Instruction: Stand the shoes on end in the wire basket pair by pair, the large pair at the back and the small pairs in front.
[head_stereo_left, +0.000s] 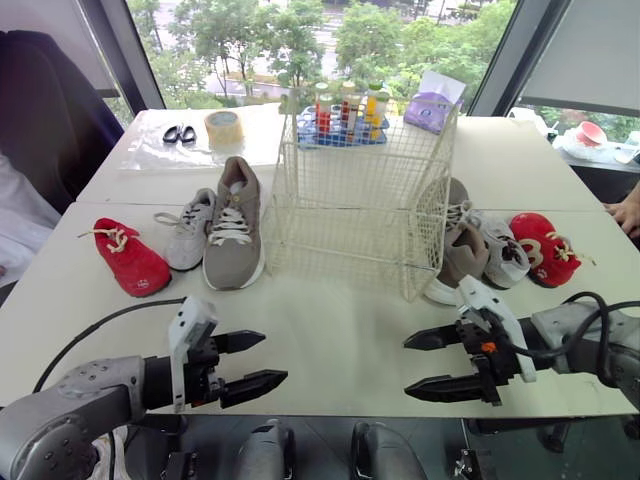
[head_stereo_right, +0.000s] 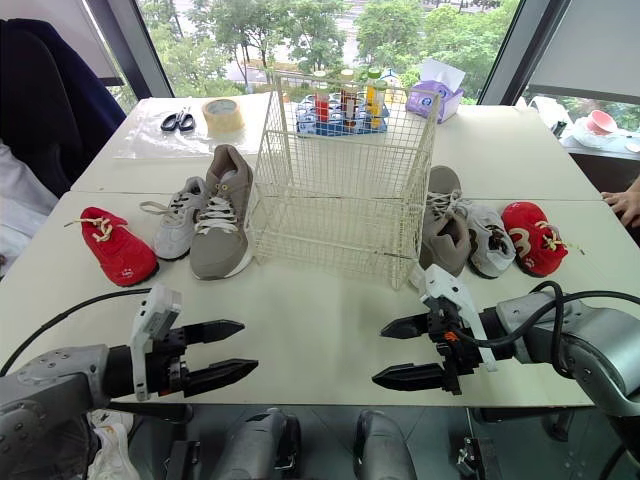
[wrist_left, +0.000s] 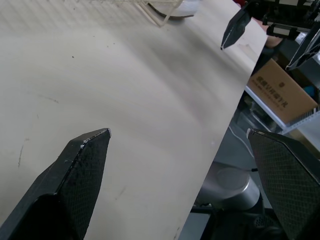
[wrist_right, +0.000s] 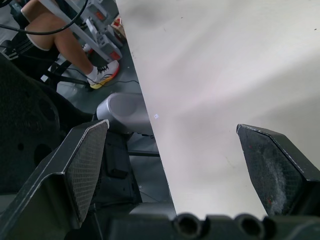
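Table (head_stereo_left: 340, 330): pale top, a seam running across the middle of the frame; near part bare.
Centre: wire basket (head_stereo_left: 350, 215), upright, nothing in it.
Left of basket: big taupe shoe (head_stereo_left: 234, 225) just beside it, then small grey shoe (head_stereo_left: 191, 230) touching that one, then small red shoe (head_stereo_left: 130, 258) a little apart, all flat on their soles.
Right of basket: second taupe shoe (head_stereo_left: 462, 255), grey-white shoe (head_stereo_left: 500, 250), second red shoe (head_stereo_left: 542, 247), huddled together.
Upper left: clear plastic sheet (head_stereo_left: 150, 152), scissors (head_stereo_left: 179, 133), tape roll (head_stereo_left: 223, 128).
Upper centre, behind basket: blue bottle rack (head_stereo_right: 345, 105).
Upper right: purple tissue pack (head_stereo_right: 432, 97).
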